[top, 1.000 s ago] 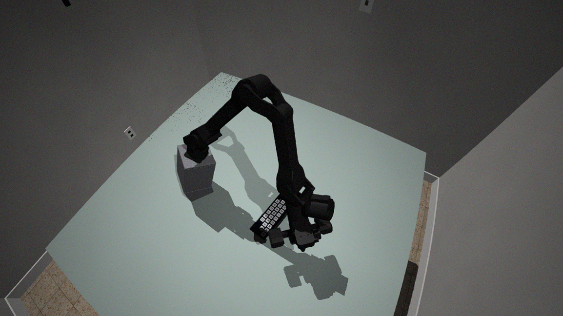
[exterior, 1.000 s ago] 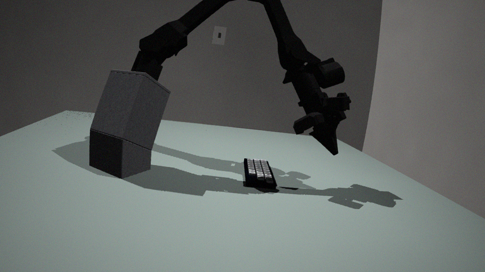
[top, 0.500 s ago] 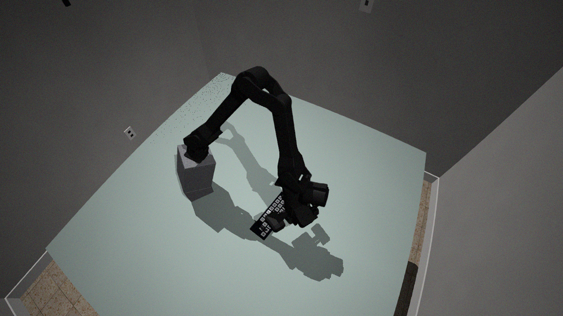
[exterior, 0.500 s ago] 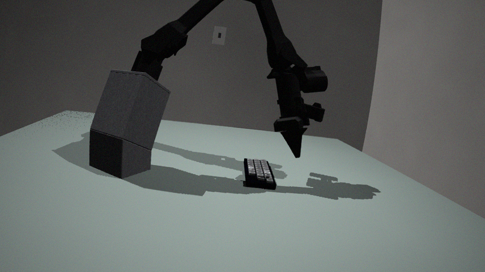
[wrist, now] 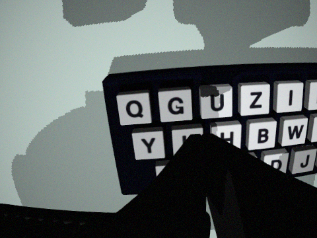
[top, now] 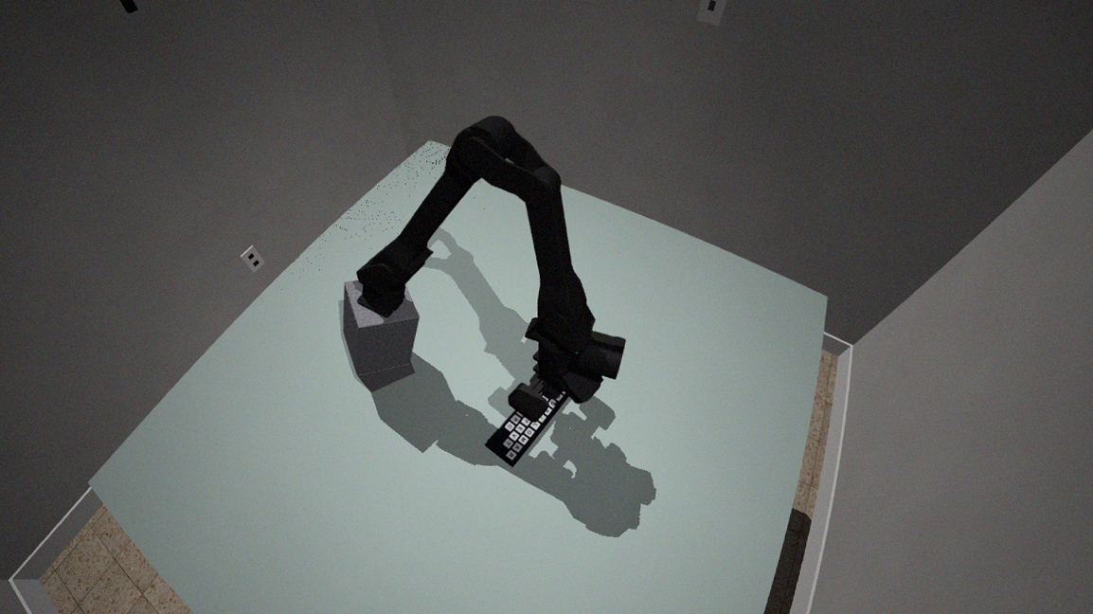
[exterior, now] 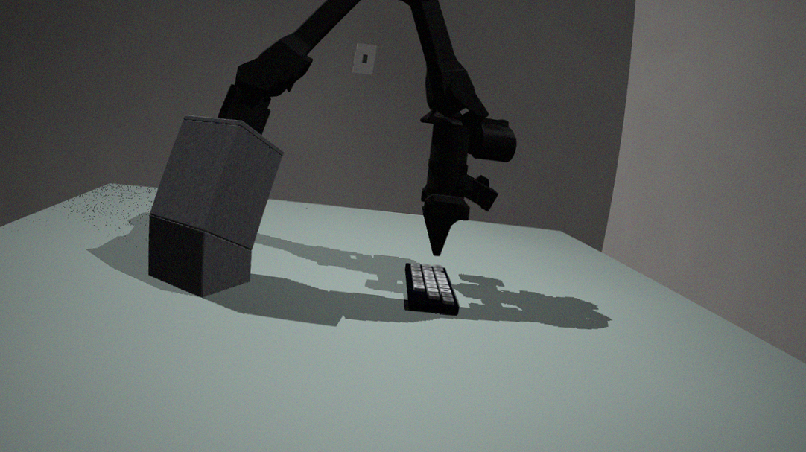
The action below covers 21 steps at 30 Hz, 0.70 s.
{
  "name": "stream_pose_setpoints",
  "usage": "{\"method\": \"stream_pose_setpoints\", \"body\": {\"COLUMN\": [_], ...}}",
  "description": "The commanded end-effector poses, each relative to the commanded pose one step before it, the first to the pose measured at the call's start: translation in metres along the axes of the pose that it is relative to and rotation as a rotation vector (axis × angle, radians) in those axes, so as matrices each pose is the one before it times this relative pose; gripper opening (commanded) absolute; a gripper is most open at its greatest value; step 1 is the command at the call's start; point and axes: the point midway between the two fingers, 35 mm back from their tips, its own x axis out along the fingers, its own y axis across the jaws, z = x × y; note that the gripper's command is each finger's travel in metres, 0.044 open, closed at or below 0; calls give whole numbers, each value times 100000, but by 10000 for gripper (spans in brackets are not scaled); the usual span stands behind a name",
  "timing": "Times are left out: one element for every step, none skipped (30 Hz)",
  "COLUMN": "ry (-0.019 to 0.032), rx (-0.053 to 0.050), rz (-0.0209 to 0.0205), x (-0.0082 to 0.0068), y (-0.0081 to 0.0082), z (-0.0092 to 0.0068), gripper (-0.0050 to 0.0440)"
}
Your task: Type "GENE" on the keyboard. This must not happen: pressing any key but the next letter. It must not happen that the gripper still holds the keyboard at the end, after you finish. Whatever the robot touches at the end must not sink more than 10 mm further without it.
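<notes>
A small black keyboard (top: 526, 427) with white keys lies flat on the pale green table; it also shows in the exterior view (exterior: 431, 287). My gripper (exterior: 436, 249) is shut and empty, pointing straight down, its tip a short way above the keyboard's far end. In the wrist view the shut fingertips (wrist: 205, 137) hang over the second key row, between a hidden key and the H key (wrist: 229, 133). The top row reads Q, G (wrist: 176, 105), U, Z, I. The row below shows Y, H, B, W. My fingers hide the lower left keys.
The arm's grey pedestal base (exterior: 210, 204) stands on the table to the left of the keyboard, also seen from above (top: 379, 336). The arm's shadow falls across the table around the keyboard. The table edge lies far off at the right.
</notes>
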Motion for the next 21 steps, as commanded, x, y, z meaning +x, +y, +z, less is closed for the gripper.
{"method": "stream_pose_setpoints", "body": {"ry": [2566, 0, 0, 0, 0, 0, 0, 0, 0, 0, 0, 0, 0, 0, 12, 32, 36, 7, -18, -16, -34], "rx": [-3397, 0, 0, 0, 0, 0, 0, 0, 0, 0, 0, 0, 0, 0, -6, -13, -12, 1, 8, 6, 11], "rz": [1720, 0, 0, 0, 0, 0, 0, 0, 0, 0, 0, 0, 0, 0, -28, -69, -64, 4, 41, 35, 62], "x": [-198, 0, 0, 0, 0, 0, 0, 0, 0, 0, 0, 0, 0, 0, 6, 15, 15, 2, -7, -6, -12], "y": [488, 0, 0, 0, 0, 0, 0, 0, 0, 0, 0, 0, 0, 0, -268, -801, -1325, -1582, -778, -600, -701], "z": [-932, 0, 0, 0, 0, 0, 0, 0, 0, 0, 0, 0, 0, 0, 25, 61, 57, -3, -37, -31, -57], "gripper": [0, 0, 0, 0, 0, 0, 0, 0, 0, 0, 0, 0, 0, 0, 0, 0, 0, 0, 0, 0, 0]}}
